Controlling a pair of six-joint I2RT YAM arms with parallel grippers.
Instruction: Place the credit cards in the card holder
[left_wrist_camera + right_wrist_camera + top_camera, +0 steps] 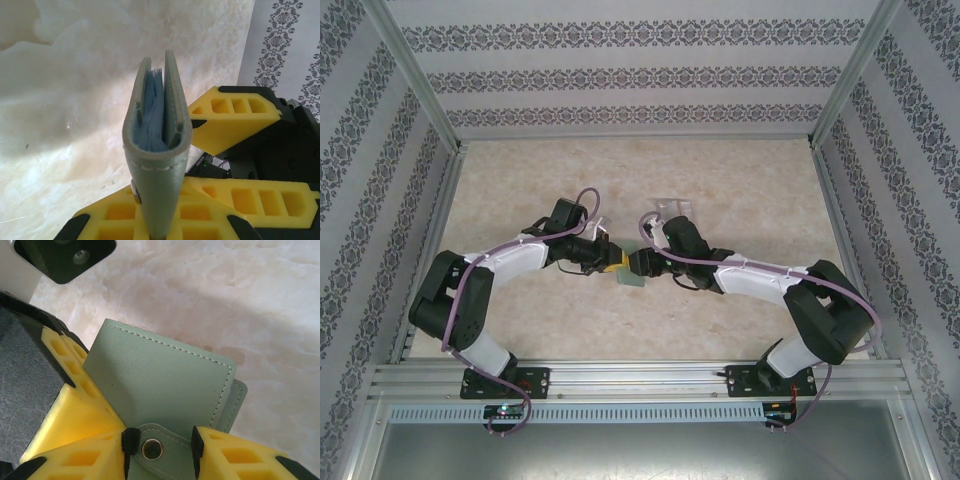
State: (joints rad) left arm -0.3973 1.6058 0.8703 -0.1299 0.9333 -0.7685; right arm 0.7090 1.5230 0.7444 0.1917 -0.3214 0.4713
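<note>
The sage-green card holder (629, 276) hangs above mid-table between both arms. My left gripper (610, 265) is shut on it; in the left wrist view the card holder (157, 165) stands edge-on out of my left gripper (159, 225), slightly agape, with blue pleated pockets inside. The credit cards are hidden. My right gripper (642, 262) meets it from the right. In the right wrist view the card holder's (160, 385) flat face shows, and my right gripper (164, 450) stands open astride the snap strap (152, 449).
A small clear object (672, 206) sits on the marbled table (750, 180) behind the right arm. Patterned walls enclose three sides. A metal rail (640, 378) runs along the near edge.
</note>
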